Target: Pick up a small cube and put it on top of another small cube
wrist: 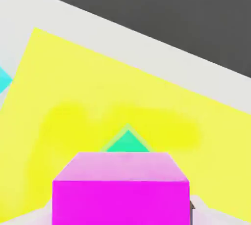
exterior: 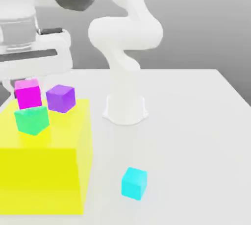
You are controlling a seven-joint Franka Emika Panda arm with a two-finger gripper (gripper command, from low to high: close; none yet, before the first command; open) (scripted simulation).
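Note:
The small magenta cube (exterior: 28,94) hangs directly over the teal-green cube (exterior: 32,120), its underside at or just above the teal top; I cannot tell whether they touch. My gripper (exterior: 27,90) comes down from the exterior view's upper left and is shut on the magenta cube. The teal cube sits on a large yellow block (exterior: 46,162). In the hand view the magenta cube (wrist: 121,192) is close up, with a corner of the teal cube (wrist: 127,142) peeking out beyond it on the yellow block (wrist: 122,91).
A purple cube (exterior: 61,98) stands on the yellow block just to the exterior view's right of the magenta cube. A cyan cube (exterior: 134,183) lies on the white table (exterior: 196,136) in front. The arm's base (exterior: 125,109) stands mid-table.

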